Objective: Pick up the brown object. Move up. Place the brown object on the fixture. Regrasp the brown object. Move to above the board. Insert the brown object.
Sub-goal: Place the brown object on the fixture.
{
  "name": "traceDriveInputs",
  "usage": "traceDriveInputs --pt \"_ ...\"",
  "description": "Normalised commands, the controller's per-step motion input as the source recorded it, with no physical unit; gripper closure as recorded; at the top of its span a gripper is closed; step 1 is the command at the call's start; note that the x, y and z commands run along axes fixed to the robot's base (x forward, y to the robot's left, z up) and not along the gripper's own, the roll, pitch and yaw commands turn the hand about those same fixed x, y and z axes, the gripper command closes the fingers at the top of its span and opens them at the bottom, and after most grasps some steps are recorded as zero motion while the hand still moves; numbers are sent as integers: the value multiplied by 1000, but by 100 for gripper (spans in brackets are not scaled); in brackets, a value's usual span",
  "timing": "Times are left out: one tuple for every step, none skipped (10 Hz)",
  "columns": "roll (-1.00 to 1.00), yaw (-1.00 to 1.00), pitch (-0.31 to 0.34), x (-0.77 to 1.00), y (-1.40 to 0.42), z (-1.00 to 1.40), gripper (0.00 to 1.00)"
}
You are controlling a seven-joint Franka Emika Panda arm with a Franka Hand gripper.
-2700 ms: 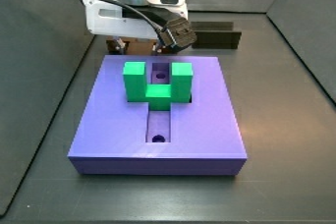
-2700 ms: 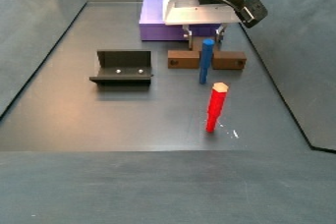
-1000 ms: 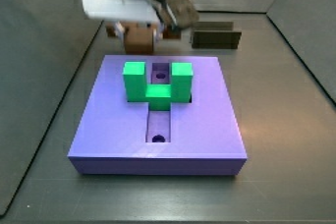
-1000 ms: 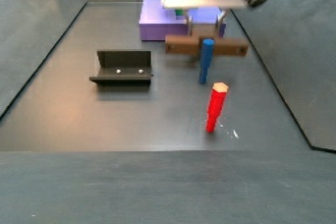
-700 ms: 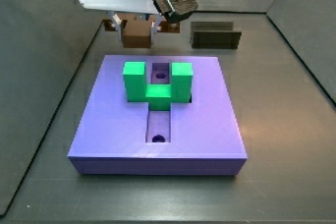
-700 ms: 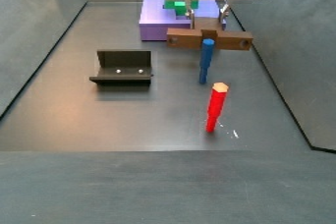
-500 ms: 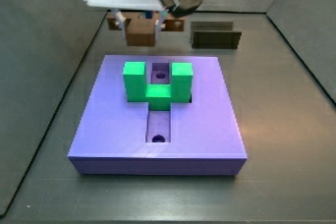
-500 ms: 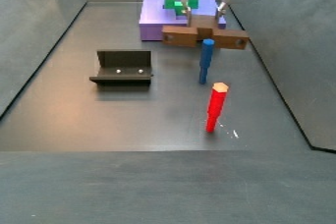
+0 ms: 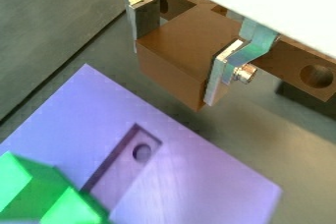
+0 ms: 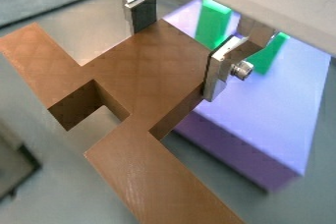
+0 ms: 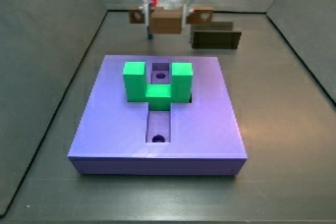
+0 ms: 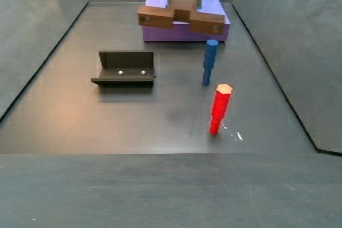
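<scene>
My gripper (image 11: 168, 10) is shut on the brown object (image 11: 167, 23) and holds it high in the air behind the board's far edge. In both wrist views the silver fingers (image 9: 141, 14) (image 10: 140, 12) press on the two sides of the brown bar (image 9: 187, 53) (image 10: 125, 105), which has a notch on one side. The lavender board (image 11: 197, 120) with its groove and green U-shaped block (image 11: 156, 82) lies below and in front. The dark fixture (image 11: 217, 38) (image 12: 124, 69) stands apart on the floor with nothing in it. The gripper (image 9: 184, 57) (image 10: 182, 45) shows in both wrist views.
A thin blue post (image 12: 210, 62) and a red post (image 12: 221, 109) stand on the floor behind the board (image 12: 214, 32). Dark walls enclose the floor. The fixture's wall with holes (image 9: 312, 74) shows in the other side view.
The gripper has risen with the brown object, lifting it from the floor beside the board to well above it. The board, fixture and posts have not moved.
</scene>
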Motion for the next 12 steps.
traceDriveInputs --pt "-1000 -166 114 694 -20 240 100" --pt "-1000 -134 83 689 -3 231 100" --pt "-1000 -126 74 697 0 217 100" --pt "-1000 -120 77 720 0 200 100" --pt "-1000 -126 71 734 0 211 100" --pt "-1000 -109 0 694 0 223 100" --pt "-1000 -120 0 717 0 254 100" --pt "-1000 -109 77 703 97 274 100" --pt "-726 -80 140 766 249 217 100" --pt "-460 0 220 823 429 134 100" --pt "-229 0 269 874 429 169 100" --pt "-54 0 314 883 411 194 100"
